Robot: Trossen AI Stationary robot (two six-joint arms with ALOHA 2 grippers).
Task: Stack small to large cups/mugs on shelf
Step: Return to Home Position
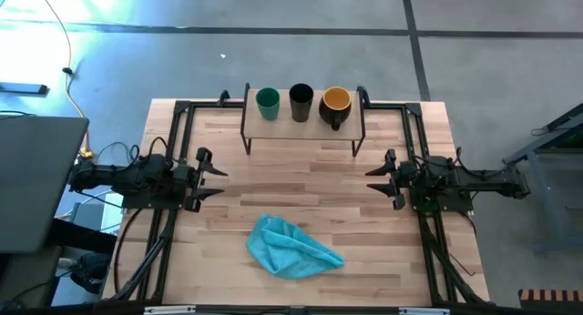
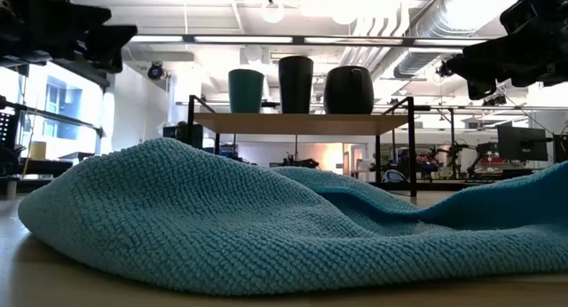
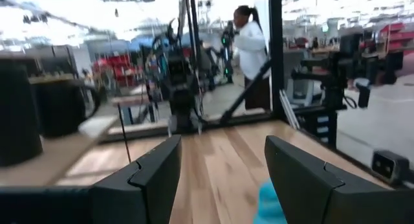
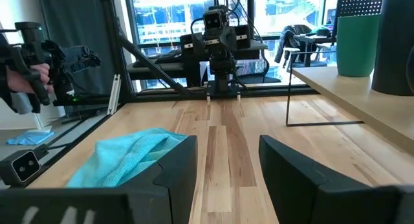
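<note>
We are looking into a robotics lab or workshop: bare ducts and pipes (image 2: 417, 23) are running under the ceiling, other equipment rigs (image 2: 457, 154) are standing beyond the wooden table (image 1: 301, 183), and a person in white (image 3: 249, 46) is standing among them.

Nubby woven cloth (image 2: 266, 227) on smooth pale wood tabletop (image 1: 301, 183)

You are looking at three vessels: one green cup (image 1: 267, 102), one black cup (image 1: 301, 101) and one dark mug (image 1: 335, 106). You are seeing one shelf (image 1: 282, 122), one bench (image 1: 301, 183) and one blue cloth (image 1: 291, 248). Two arms are showing, the left arm (image 1: 137, 178) and the right arm (image 1: 455, 180), each carrying two fingers (image 4: 174, 166), making four. One person (image 3: 249, 46) is showing beyond.
</note>
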